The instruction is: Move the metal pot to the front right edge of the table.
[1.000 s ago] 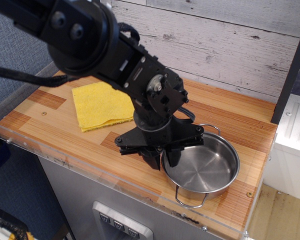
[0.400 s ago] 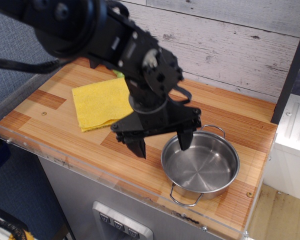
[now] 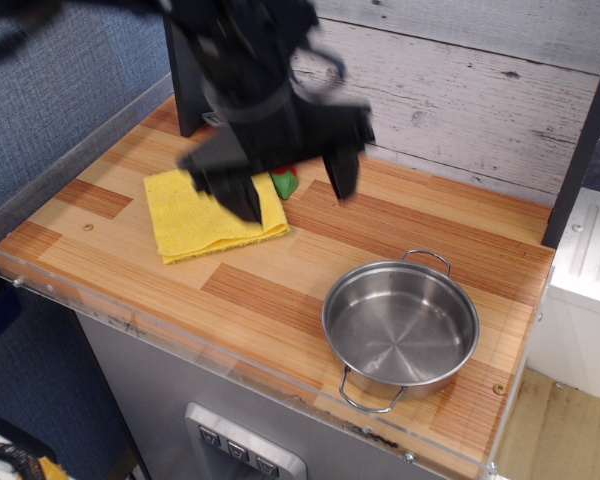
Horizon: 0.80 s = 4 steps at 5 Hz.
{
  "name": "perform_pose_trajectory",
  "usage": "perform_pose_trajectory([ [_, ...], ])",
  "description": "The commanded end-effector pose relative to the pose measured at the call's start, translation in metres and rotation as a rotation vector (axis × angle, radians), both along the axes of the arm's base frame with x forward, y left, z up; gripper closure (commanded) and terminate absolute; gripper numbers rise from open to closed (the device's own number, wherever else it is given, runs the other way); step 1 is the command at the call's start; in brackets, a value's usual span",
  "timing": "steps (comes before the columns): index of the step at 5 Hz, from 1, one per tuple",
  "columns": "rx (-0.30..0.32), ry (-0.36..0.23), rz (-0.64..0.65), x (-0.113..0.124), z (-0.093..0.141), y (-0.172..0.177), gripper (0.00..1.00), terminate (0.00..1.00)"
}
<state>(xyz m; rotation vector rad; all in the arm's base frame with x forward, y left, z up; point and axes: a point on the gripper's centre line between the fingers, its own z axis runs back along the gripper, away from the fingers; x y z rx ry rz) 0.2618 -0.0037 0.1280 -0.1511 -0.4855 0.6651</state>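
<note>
The metal pot (image 3: 401,326), shiny and shallow with two wire loop handles, stands empty at the front right of the wooden table (image 3: 280,290), close to the clear acrylic rim. My gripper (image 3: 292,198) is open and empty, its two black fingers spread wide. It hangs high above the table's middle, up and to the left of the pot, well apart from it.
A yellow cloth (image 3: 210,216) lies at the left middle of the table, partly behind one finger. A small green object (image 3: 284,183) sits behind the cloth. A grey plank wall stands at the back. A white cabinet (image 3: 590,280) stands to the right.
My gripper let go of the pot's left rim, opened, then rose and drew back to the left. The pot shifted slightly on release and now rests still.
</note>
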Motion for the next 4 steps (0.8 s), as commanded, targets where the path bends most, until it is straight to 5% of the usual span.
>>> perform_pose_trajectory([
  [1,-0.022,-0.147,0.069,-0.012,0.0651,0.0295,0.0,0.0],
  [3,-0.022,-0.147,0.069,-0.012,0.0651,0.0295,0.0,0.0],
  [4,-0.022,-0.147,0.069,-0.012,0.0651,0.0295,0.0,1.0],
])
